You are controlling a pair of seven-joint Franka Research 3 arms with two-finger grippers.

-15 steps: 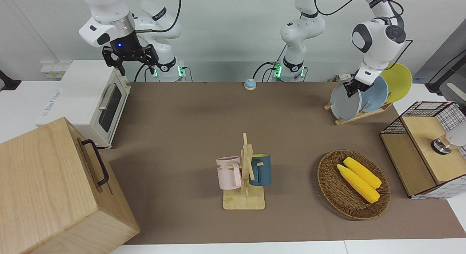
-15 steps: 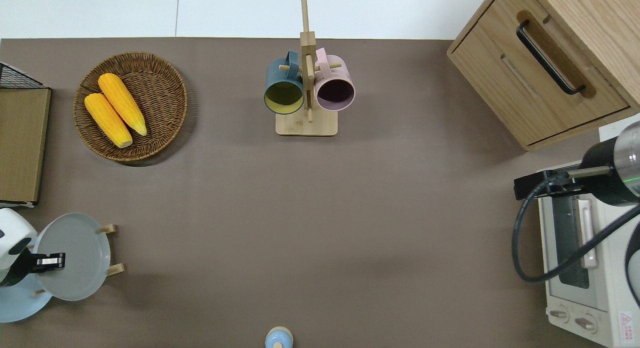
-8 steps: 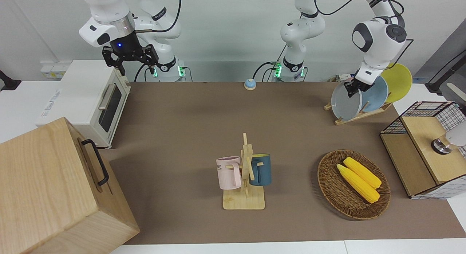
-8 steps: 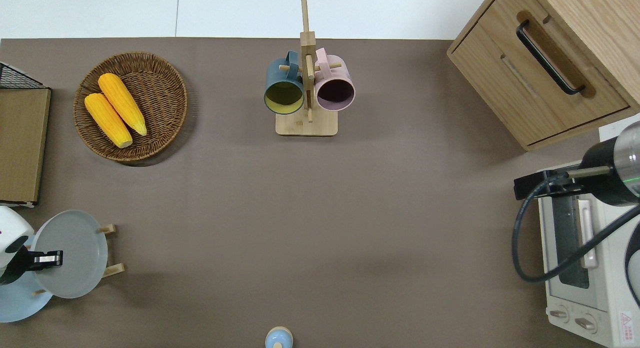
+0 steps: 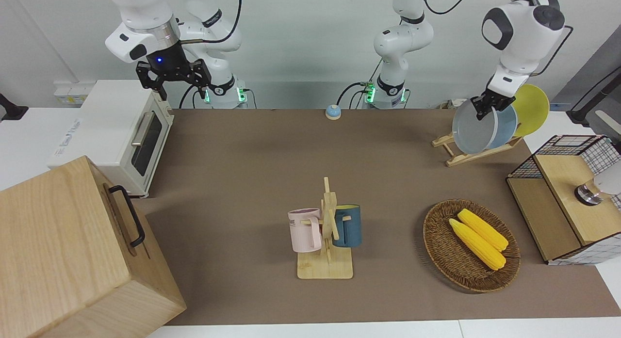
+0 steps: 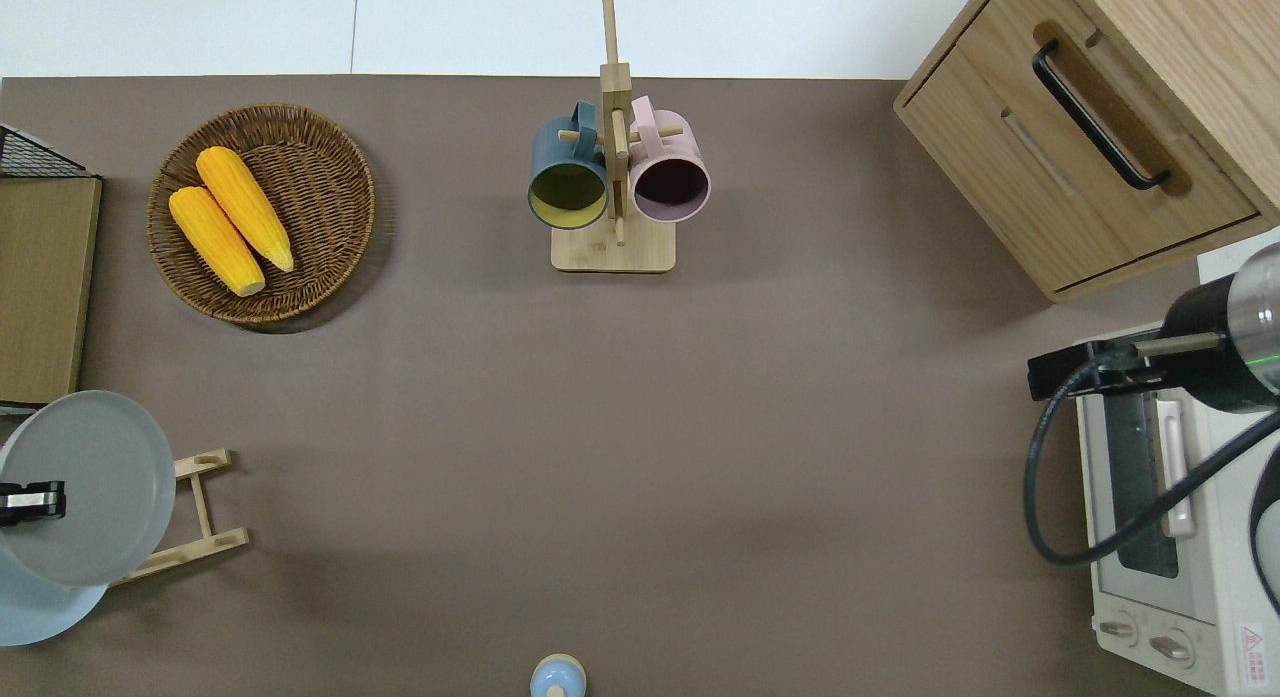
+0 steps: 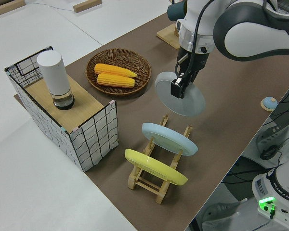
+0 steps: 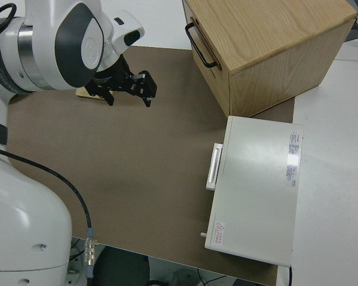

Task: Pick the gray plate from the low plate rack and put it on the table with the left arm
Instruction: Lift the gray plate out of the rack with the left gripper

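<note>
The gray plate (image 5: 469, 130) hangs in the air from my left gripper (image 5: 491, 106), clear of the low plate rack (image 5: 458, 153) and tilted on edge, its hollow face turned toward the middle of the table (image 5: 271, 163). My fingers (image 7: 178, 89) are clamped on its upper rim, so the plate's disc spreads out below and to the side of my hand. From overhead the plate (image 6: 85, 487) sits over the rack's end at the table's edge by my left arm, with my gripper (image 6: 30, 500) biting its rim from the table-edge side.

In the rack below, the light-blue plate (image 7: 169, 138) stands on edge in the slot just beside the emptied one, and the yellow plate (image 7: 155, 167) leans in the next slot, closer to the corner of the table. The rack's bare front rails (image 6: 195, 507) poke out from under the lifted plate toward the table's middle.

Farther from me along the same edge sits the wire basket box (image 7: 67, 115) with a white cylinder (image 7: 54, 77) on its wooden top, and beside it the wicker basket (image 5: 470, 246) holding two corn cobs (image 5: 480, 237). The mug tree (image 5: 326, 231) with a pink mug (image 5: 305, 230) and a blue mug (image 5: 347, 225) stands mid-table toward the edge farthest from me.

My right gripper (image 5: 172, 81) is parked, fingers spread apart.
</note>
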